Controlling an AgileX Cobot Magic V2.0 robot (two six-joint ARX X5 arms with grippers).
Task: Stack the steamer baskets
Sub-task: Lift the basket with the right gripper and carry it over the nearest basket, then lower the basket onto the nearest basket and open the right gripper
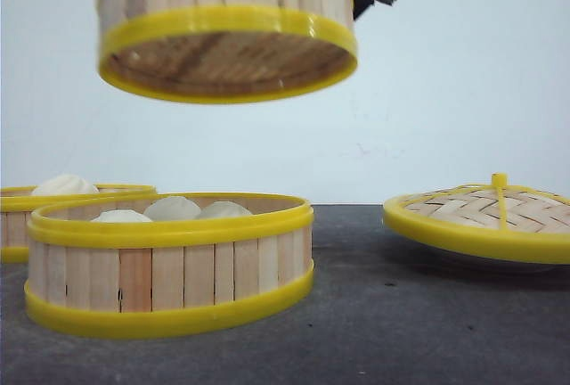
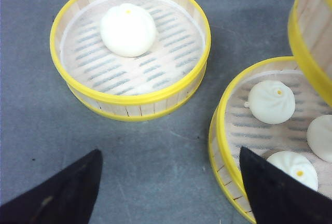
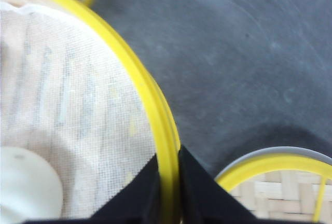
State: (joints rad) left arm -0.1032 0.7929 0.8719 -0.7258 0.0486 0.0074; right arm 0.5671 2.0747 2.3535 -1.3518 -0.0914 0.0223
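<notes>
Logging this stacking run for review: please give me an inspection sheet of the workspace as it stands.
Surface: dark grey table, scuffed.
Job's things: lifted basket in the air above the three-bun basket; one-bun basket stands apart on the table.
Clutter: woven lid resting on a white plate.
Grippers: right gripper shut on the lifted basket's rim; left gripper open, holding nothing.
Cables: nothing seen.
Surroundings: plain white wall.

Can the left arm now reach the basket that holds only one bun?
Probably yes. The left gripper is open and empty, over bare table beside the one-bun basket. Nothing lies between them; the three-bun basket sits off to one side.
</notes>
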